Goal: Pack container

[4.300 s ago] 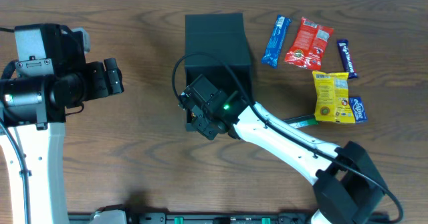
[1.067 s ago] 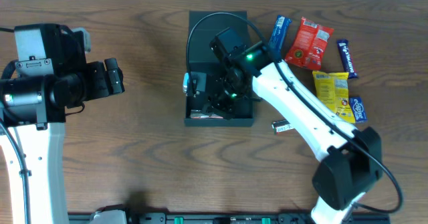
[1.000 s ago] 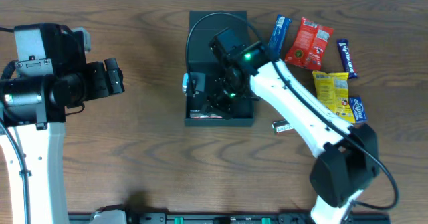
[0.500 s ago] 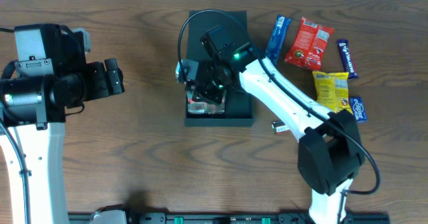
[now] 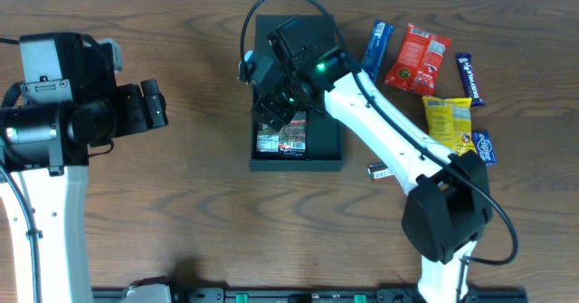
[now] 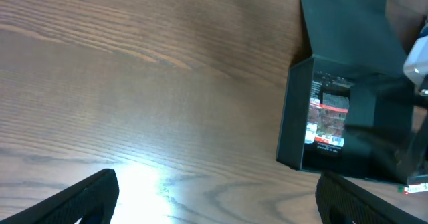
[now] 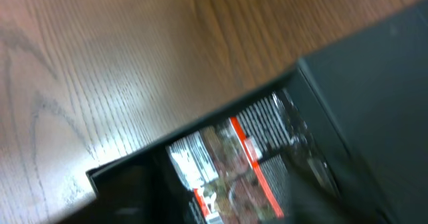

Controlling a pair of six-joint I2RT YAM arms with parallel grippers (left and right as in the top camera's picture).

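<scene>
The dark teal container (image 5: 331, 155) stands open at the table's middle, its flap lid (image 5: 291, 24) folded back on the far side. A snack packet (image 5: 283, 139) with red and white print lies inside along the left side. My right gripper (image 5: 271, 111) hovers over the box's far left part, above the packet, open and empty. The right wrist view shows the packet (image 7: 231, 160) and the box wall (image 7: 374, 83), blurred. My left gripper (image 5: 156, 104) is open and empty, well left of the box. The left wrist view shows the container (image 6: 294, 127) and the packet (image 6: 328, 114).
Loose snacks lie right of the box: a blue bar (image 5: 374, 56), a red packet (image 5: 418, 57), a dark blue bar (image 5: 469, 78), a yellow packet (image 5: 448, 129) and a small blue packet (image 5: 485, 147). A small item (image 5: 382, 170) lies near the box's front right corner.
My right gripper carried the packet into the box, let it go and drew back toward the far side. The packet now lies uncovered inside. The left arm has not moved.
</scene>
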